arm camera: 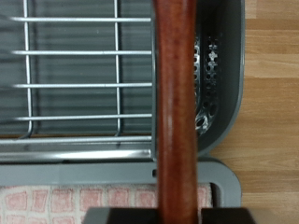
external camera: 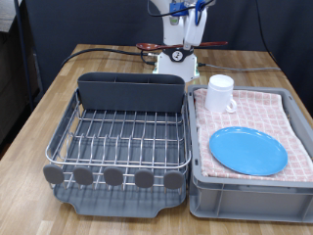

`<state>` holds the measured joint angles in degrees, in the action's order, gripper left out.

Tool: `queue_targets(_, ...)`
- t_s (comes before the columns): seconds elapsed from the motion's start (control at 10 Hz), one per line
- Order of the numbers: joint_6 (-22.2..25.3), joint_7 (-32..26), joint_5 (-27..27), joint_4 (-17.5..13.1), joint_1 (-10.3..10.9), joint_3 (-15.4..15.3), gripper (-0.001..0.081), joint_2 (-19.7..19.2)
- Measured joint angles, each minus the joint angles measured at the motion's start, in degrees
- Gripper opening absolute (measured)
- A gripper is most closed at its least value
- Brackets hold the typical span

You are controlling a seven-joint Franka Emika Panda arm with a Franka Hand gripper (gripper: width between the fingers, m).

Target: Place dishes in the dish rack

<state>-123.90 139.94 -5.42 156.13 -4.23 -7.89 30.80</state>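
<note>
In the exterior view we see the dish rack (external camera: 122, 142) sitting on the wooden desk (external camera: 39, 108) toward the exterior view's left, its silver wire grid bare and its tall grey compartment (external camera: 131, 93) along the far side, with round grey knobs lining the near edge. Just beside it, on the exterior view's right, stands the grey bin (external camera: 249, 191), lined with the pink-and-white checked cloth (external camera: 254, 110). On that cloth we find the white mug (external camera: 221, 94) standing upside down at the far end and the light-blue plate (external camera: 248, 151) lying flat nearer the camera, the two apart from each other.

The end effector (external camera: 184, 27) hangs above the desk at the exterior view's top, behind the rack and bin. A thin reddish-brown wooden spoon (external camera: 181, 45) shows crosswise just beneath it.

In the wrist view we see the spoon's handle (arm camera: 176, 112) running as a broad reddish band through the middle of the picture, pinched between the end effector's fingers, whose dark tips (arm camera: 177, 216) show at the picture's edge. Behind the spoon lie the rack's wire grid (arm camera: 75, 84), the perforated grey compartment (arm camera: 210, 75), a strip of checked cloth and bare desk.
</note>
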Motion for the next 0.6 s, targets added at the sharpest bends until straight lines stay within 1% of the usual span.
queue_targets(0.3,-1.14,-2.53,-0.60,2.49,-0.13,2.68,0.0094,2.90)
queue_targets(0.6,-0.98,-2.51,-0.20,2.48,-0.11,3.07,0.0094,2.74)
